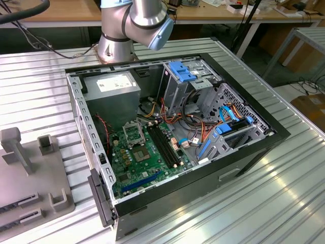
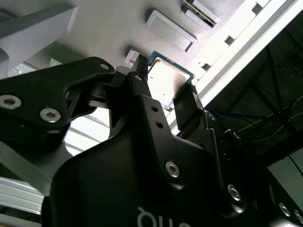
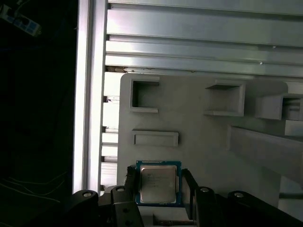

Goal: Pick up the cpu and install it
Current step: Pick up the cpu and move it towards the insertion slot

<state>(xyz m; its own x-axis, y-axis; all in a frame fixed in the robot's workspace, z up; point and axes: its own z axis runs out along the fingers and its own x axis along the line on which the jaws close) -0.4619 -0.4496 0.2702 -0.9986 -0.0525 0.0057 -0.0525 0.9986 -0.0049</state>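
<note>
Claw (image 3: 159,175) astride the cpu (image 3: 157,184), grey fixture (image 3: 199,142) behind.

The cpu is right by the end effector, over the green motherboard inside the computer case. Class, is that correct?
Not quite. The cpu is right by the end effector, but it is over the pale grey fixture plate on the table, not over the motherboard. The first wrist view shows this.
</note>
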